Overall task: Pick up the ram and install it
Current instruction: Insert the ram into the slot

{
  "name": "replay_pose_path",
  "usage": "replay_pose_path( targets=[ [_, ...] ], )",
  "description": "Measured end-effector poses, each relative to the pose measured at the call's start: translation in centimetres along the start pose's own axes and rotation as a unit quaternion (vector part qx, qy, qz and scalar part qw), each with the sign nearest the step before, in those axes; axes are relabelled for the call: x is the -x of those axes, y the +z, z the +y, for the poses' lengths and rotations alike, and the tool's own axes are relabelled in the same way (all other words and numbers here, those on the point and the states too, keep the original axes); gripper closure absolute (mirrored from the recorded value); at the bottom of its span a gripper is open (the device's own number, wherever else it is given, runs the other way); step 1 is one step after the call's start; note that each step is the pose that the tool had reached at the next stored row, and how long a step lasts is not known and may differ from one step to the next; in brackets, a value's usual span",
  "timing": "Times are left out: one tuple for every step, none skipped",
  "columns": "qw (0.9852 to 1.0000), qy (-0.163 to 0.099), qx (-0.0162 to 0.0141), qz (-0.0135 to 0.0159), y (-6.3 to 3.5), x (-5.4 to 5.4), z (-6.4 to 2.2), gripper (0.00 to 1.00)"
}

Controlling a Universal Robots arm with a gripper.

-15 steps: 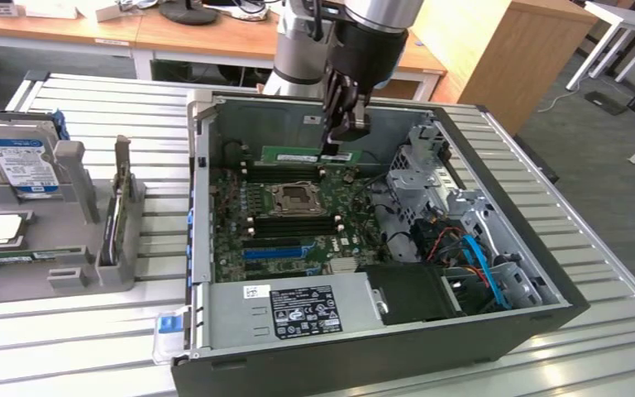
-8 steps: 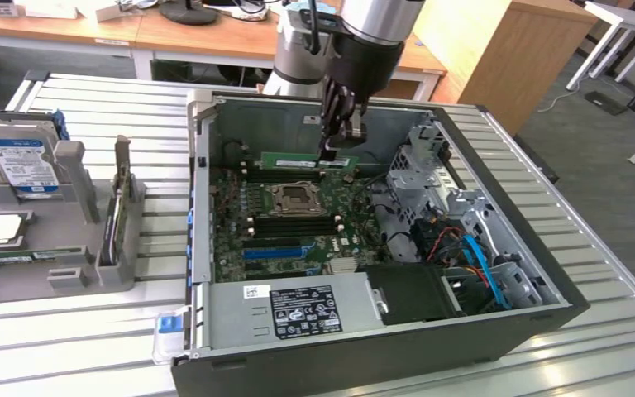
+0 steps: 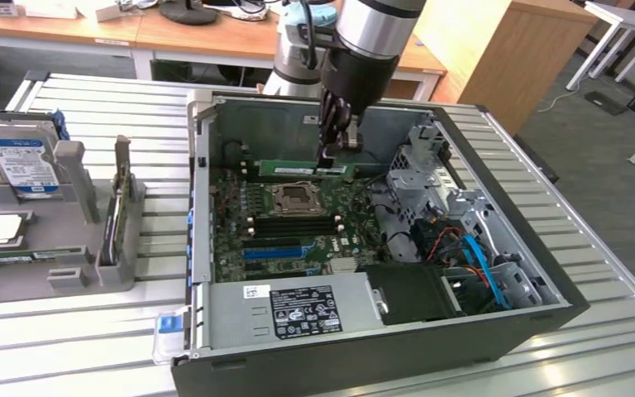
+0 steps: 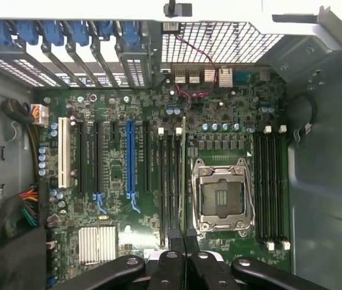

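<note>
Ribbed metal tabletop (image 3: 97, 331) carries an open computer case (image 3: 241, 124) lying on its side, with wooden desks in the background. To the exterior view's left of the case stands a grey holder (image 3: 31, 277) with a blue-labelled hard drive (image 3: 22, 165) upright in it. The arm (image 3: 379, 29) reaches down into the case, and its jaws are pressed together on the ram (image 3: 290, 170), pinching the green stick between its middle and one end. The ram is held level, on edge, over the motherboard (image 3: 284, 240), high above the slots on the near side of the processor socket (image 3: 293, 197). In the wrist view the ram (image 4: 183, 175) shows edge-on as a thin line running out from between the black fingertips (image 4: 174, 235), lined up along the black memory slots (image 4: 170, 181) that lie between the processor socket (image 4: 222, 196) and the long blue slot (image 4: 130, 160). Its lower edge touches no slot. A second bank of black memory slots (image 4: 271, 184) lies on the socket's other side. The power supply (image 3: 301, 310) with its black label sits at the case's near end.
</note>
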State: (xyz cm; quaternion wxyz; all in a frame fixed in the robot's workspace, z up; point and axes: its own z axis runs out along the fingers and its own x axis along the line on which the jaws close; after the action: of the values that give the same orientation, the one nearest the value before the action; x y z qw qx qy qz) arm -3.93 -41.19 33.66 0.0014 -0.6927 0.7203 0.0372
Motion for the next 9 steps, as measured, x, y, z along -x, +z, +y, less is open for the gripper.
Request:
replay_pose_path(
  targets=[
    [1.0,0.0,0.0,-0.0004,0.19,0.0,-0.01,0.89],
    [1.0,0.0,0.0001,-0.0007,0.37,0.0,-0.02,0.89],
    [1.0,0.0,0.0001,-0.0011,0.55,0.0,-0.03,0.89],
    [1.0,0.0,0.0001,-0.0014,0.73,0.0,-0.04,0.89],
    [1.0,0.0,0.0001,-0.0018,0.92,0.0,-0.05,0.89],
    [1.0,0.0,0.0001,-0.0021,1.09,-0.1,-0.06,0.89],
    [1.0,0.0,0.0002,-0.0026,1.22,-0.1,-0.06,0.89],
    [1.0,0.0,0.0004,-0.0027,1.24,-0.1,-0.06,0.89],
    [1.0,0.0,0.0005,-0.0027,1.24,-0.1,-0.07,0.89]
  ],
)
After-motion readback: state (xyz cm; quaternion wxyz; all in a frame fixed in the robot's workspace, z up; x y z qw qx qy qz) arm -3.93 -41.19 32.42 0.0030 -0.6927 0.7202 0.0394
